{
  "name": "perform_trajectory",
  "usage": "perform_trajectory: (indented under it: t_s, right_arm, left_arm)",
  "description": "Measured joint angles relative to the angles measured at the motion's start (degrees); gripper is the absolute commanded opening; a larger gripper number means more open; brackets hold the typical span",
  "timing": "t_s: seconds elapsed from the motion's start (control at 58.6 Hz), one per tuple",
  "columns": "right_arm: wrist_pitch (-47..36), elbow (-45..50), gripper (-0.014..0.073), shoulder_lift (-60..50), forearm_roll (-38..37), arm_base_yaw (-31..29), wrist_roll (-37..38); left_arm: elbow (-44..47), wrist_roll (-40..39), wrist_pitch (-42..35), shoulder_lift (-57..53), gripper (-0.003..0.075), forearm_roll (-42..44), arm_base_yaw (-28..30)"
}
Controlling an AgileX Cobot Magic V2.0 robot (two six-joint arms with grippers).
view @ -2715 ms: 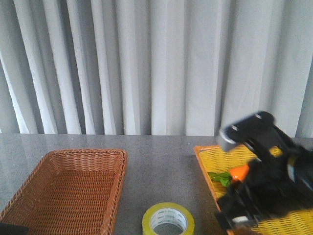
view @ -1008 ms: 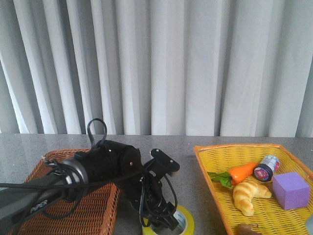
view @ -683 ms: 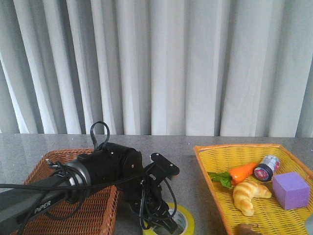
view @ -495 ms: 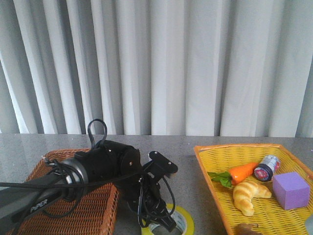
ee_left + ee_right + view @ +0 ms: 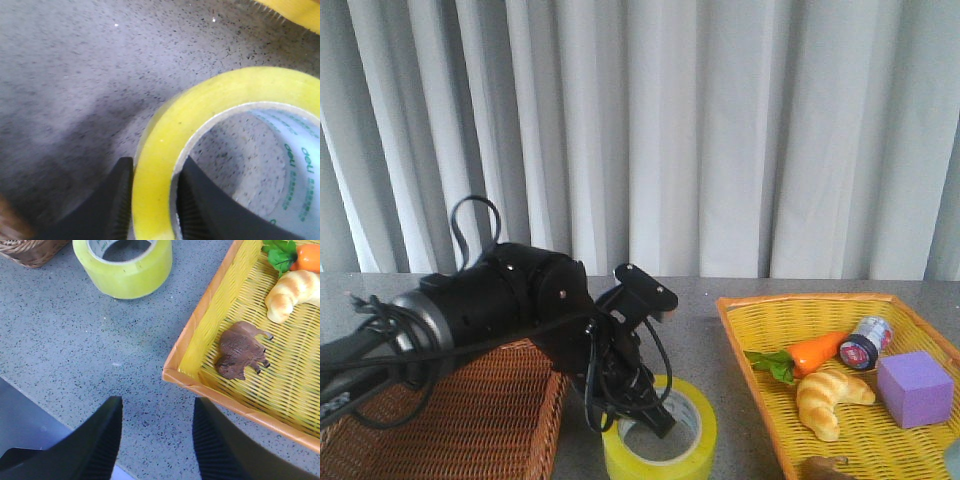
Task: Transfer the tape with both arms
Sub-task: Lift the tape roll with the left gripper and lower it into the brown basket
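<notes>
The tape (image 5: 665, 440), a wide yellow roll with a white printed core, is held by my left gripper (image 5: 642, 415) between the two baskets, a little above the grey table. In the left wrist view the gripper (image 5: 152, 205) is shut on the roll's wall (image 5: 240, 85), with one finger outside (image 5: 117, 200) and one inside the core. My right gripper (image 5: 157, 440) is open and empty, low over the table near its front edge. The tape (image 5: 122, 265) lies ahead of it. The right arm is out of the front view.
A brown wicker basket (image 5: 470, 410) sits on the left, under the left arm. A yellow basket (image 5: 736, 345) on the right holds a carrot (image 5: 815, 352), a croissant (image 5: 828, 395), a purple cube (image 5: 915, 388), a small dark cylinder (image 5: 865, 342) and a brown toy animal (image 5: 242, 350).
The left arm has risen and drawn back to the left, lifting the tape off the table. The right arm, over the yellow basket 2.7 s ago, has left the front view.
</notes>
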Motion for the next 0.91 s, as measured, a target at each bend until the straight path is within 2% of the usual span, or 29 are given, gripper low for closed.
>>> perform_trajectory:
  t_s: [0.188, 0.393, 0.683, 0.905]
  right_arm:
    - [0.00, 0.00, 0.0326, 0.00, 0.00, 0.00, 0.00]
    - [0.00, 0.00, 0.0326, 0.00, 0.00, 0.00, 0.00]
    - [0.00, 0.00, 0.0326, 0.00, 0.00, 0.00, 0.00]
    - [0.00, 0.00, 0.0326, 0.00, 0.00, 0.00, 0.00]
  left_arm:
    - [0.00, 0.00, 1.52, -4.14, 0.0185, 0.31, 3.41]
    - [0.00, 0.00, 3.16, -7.01, 0.0185, 0.65, 11.43]
    - [0.00, 0.00, 4.18, -5.71, 0.0185, 1.36, 21.90]
    - [0.00, 0.00, 4.13, -1.24, 0.0185, 1.57, 23.82]
